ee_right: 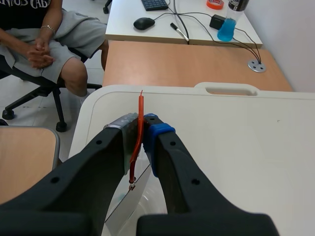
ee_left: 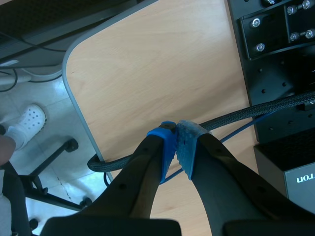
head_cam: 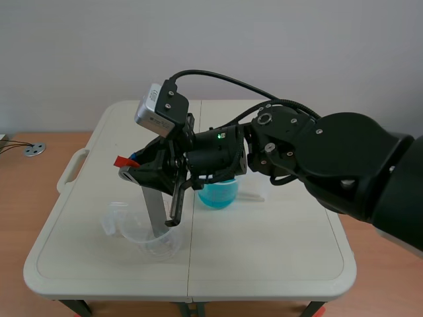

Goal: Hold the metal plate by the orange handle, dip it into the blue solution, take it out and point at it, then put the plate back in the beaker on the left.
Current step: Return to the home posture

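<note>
Seated person [ee_right: 44,34], mouse [ee_right: 144,23], blue bottle [ee_right: 227,27]

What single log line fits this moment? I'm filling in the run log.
right tool: shut on handle | plate: lower end in left beaker | blue beaker: apart | left tool: shut, empty

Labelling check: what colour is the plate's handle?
Orange-red handle; right wrist view shows it best.

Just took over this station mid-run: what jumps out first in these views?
The right gripper, reaching across the table, is shut on the orange handle, with the metal plate hanging into the clear beaker on the left. The beaker of blue solution stands behind that arm.
</note>
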{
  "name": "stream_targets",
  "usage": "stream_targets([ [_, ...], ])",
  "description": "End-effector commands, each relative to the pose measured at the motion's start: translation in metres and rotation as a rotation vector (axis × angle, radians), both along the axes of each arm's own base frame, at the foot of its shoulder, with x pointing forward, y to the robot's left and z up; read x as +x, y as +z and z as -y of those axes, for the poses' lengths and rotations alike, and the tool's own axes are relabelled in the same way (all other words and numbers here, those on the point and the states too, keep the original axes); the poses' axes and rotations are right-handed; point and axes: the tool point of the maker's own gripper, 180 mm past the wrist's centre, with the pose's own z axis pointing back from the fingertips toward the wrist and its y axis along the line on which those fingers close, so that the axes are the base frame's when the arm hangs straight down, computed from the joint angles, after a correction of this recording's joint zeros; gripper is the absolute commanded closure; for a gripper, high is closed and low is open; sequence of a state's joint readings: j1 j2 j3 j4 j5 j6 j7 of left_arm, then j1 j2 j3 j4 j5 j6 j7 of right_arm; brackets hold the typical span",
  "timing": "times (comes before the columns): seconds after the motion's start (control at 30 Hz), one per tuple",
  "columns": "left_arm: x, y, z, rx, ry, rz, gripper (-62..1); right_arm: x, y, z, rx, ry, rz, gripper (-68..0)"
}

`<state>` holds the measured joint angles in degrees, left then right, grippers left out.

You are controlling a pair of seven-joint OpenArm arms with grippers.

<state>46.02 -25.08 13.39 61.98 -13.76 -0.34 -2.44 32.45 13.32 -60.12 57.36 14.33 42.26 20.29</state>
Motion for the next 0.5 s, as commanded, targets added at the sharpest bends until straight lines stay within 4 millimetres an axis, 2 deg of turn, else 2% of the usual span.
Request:
stream_targets([
  [0.0, 0.0, 0.002, 0.004, -0.018, -0.002, 0.007, -3.2, 0.004, 0.014, -0.005, 0.031, 0.011, 0.02, -10.8],
  [0.2, 0.0, 0.002, 0.004, -0.017, -0.003, 0.006, -3.7, 0.01, 0.021, -0.004, 0.032, 0.007, 0.041, -31.7],
  [0.23, 0.0, 0.002, 0.004, -0.017, -0.003, 0.006, -7.0, 0.012, 0.022, -0.003, 0.033, 0.005, 0.045, -35.0],
  [0.3, 0.0, 0.002, 0.004, -0.017, -0.004, 0.006, -22.2, 0.016, 0.027, -0.002, 0.043, -0.002, 0.047, -41.3],
  [0.4, 0.0, 0.002, 0.004, -0.016, -0.006, 0.006, -55.1, 0.023, 0.035, 0.0, 0.069, -0.023, 0.045, -49.1],
  [0.43, 0.0, 0.002, 0.004, -0.016, -0.006, 0.006, -62.3, 0.026, 0.038, 0.0, 0.08, -0.031, 0.044, -52.2],
  [0.47, 0.0, 0.002, 0.004, -0.016, -0.005, 0.007, -62.3, 0.028, 0.041, 0.001, 0.089, -0.039, 0.043, -55.3],
])
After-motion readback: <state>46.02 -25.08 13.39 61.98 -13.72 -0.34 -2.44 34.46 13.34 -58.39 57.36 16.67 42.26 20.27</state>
